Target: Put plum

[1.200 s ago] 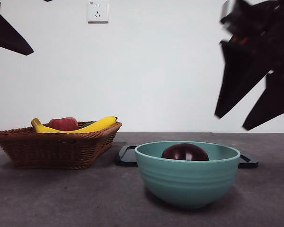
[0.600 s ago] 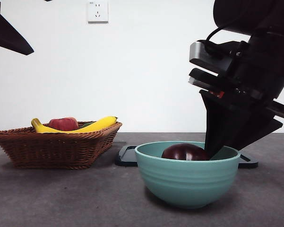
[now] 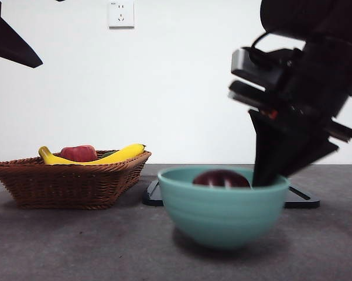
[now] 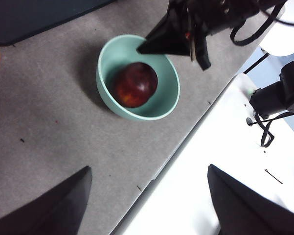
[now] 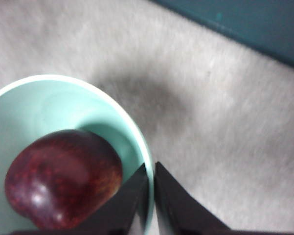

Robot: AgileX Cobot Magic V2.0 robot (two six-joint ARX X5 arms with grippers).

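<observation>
One glossy round plum (image 3: 221,178) in smooth bowl (image 3: 222,213); right gripper (image 5: 151,186) pinching rim.

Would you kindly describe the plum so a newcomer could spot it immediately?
Find the teal bowl standing on the grey table, right of the wicker basket. The plum lies inside it: round, glossy, dark maroon, far darker than the basket's red fruit and yellow bananas.

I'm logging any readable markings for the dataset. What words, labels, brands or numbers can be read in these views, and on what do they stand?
None can be read.
Wall socket: a tiny mark at its top left corner, too small to read.
Green bowl, plum, wicker basket and dark tray: no text visible.
Right gripper, jaws pinching the bowl's rim: no label shown.
Left gripper: none either.
</observation>
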